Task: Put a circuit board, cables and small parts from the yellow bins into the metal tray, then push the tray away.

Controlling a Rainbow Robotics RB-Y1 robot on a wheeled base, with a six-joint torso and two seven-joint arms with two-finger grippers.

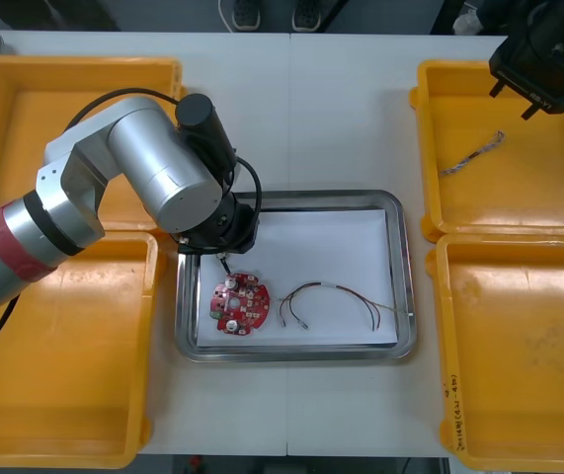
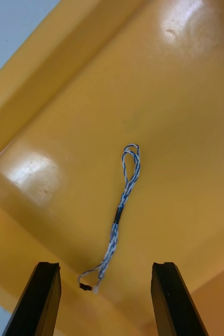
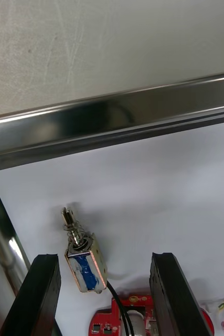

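Observation:
My left gripper (image 3: 103, 257) is open low over the far left corner of the metal tray (image 1: 400, 286), which is white inside. A small metal part (image 3: 85, 260) with blue tape and a black lead lies on the white lining between the fingers, nearer one finger and touching neither. The round red circuit board (image 1: 239, 302) lies just on the near side of it, and a red and yellow cable (image 1: 329, 301) rests mid-tray. My right gripper (image 2: 105, 265) is open above the far right yellow bin (image 1: 548, 212), with the twisted blue and white cable (image 2: 123, 210) on the bin floor ahead of its fingers.
The left arm's wrist (image 1: 212, 212) covers the tray's left rim. Two yellow bins (image 1: 64, 395) flank the tray on the left, and two more on the right. The tray's shiny rim (image 3: 117, 118) runs close in front of the left fingers.

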